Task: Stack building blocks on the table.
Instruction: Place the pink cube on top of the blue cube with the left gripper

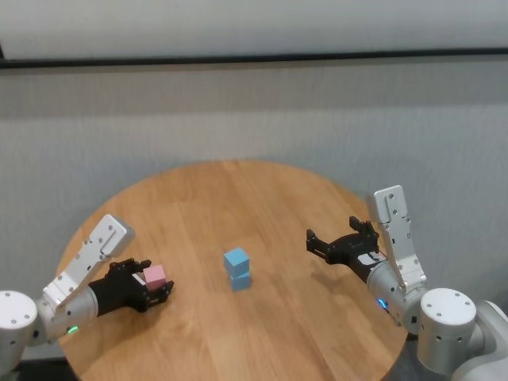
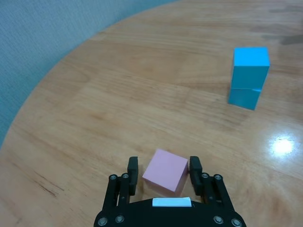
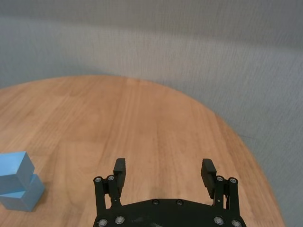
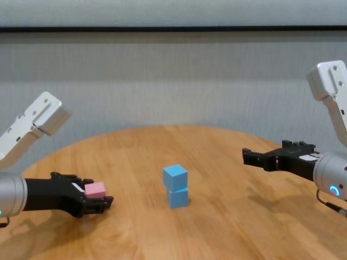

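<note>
Two light blue building blocks (image 1: 237, 269) stand stacked one on the other at the middle of the table (image 1: 262, 198), also seen in the chest view (image 4: 176, 186). The pink block (image 2: 165, 170) rests on the wood at the left, between the fingers of my left gripper (image 2: 163, 171). Its jaws stand close around the block: one finger (image 2: 194, 166) is at its side, and a thin gap shows at the other. The pink block (image 1: 155, 276) sits low by the table's left edge. My right gripper (image 1: 341, 238) hovers open and empty to the right of the stack.
The round wooden top drops off close behind my left gripper and beyond my right one (image 3: 163, 172). A grey wall (image 1: 254, 111) runs behind the table. Bare wood lies between the pink block and the blue stack (image 2: 249, 77).
</note>
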You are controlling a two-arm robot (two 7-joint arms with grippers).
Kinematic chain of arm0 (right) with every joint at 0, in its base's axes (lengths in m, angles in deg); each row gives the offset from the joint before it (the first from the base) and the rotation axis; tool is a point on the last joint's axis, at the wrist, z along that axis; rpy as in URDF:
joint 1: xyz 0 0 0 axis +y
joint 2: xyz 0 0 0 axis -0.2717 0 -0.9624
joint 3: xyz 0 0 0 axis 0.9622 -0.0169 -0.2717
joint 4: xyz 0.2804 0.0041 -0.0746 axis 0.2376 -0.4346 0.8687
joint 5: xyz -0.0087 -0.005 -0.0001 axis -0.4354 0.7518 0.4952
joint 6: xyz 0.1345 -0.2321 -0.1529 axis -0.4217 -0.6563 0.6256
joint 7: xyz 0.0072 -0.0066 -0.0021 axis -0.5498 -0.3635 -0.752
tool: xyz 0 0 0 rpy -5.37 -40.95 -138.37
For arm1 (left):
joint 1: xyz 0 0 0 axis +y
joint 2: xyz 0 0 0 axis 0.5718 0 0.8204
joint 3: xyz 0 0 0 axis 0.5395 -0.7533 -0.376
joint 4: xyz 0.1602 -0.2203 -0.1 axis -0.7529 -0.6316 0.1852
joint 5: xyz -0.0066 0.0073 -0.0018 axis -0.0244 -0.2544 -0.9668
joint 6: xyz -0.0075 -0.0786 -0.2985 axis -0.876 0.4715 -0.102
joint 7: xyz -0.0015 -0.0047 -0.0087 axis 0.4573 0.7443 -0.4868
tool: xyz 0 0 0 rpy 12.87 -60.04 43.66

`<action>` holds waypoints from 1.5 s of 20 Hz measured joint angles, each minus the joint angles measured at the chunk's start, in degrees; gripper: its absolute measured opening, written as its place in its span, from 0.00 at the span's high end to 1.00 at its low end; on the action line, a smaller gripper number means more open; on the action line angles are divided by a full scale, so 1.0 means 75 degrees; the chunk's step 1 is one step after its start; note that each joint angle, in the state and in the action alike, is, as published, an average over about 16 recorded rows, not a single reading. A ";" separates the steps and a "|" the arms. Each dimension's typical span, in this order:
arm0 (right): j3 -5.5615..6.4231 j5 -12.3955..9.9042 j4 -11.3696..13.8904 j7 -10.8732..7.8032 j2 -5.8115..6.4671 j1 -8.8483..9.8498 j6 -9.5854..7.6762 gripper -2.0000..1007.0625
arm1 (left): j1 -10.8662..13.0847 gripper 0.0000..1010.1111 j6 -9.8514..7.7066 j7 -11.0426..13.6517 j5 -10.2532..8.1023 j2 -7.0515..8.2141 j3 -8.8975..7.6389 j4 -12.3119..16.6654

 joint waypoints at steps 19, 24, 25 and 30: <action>0.0000 0.0000 0.0000 0.0000 0.0000 0.0000 0.0000 0.00 | 0.0232 0.61 -0.0126 0.0005 -0.0036 0.0155 -0.0055 0.0680; 0.0000 0.0000 0.0000 0.0000 0.0000 0.0000 0.0000 0.00 | 0.0318 0.61 -0.0235 0.0068 -0.0107 0.0240 -0.0057 0.1114; 0.0000 0.0000 0.0000 0.0000 0.0000 0.0000 0.0000 0.00 | 0.0328 0.61 -0.0257 0.0087 -0.0125 0.0252 -0.0053 0.1201; 0.0000 0.0000 0.0000 0.0000 0.0000 0.0000 0.0000 0.00 | 0.0317 0.61 -0.0398 0.0197 -0.0217 0.0298 0.0009 0.1627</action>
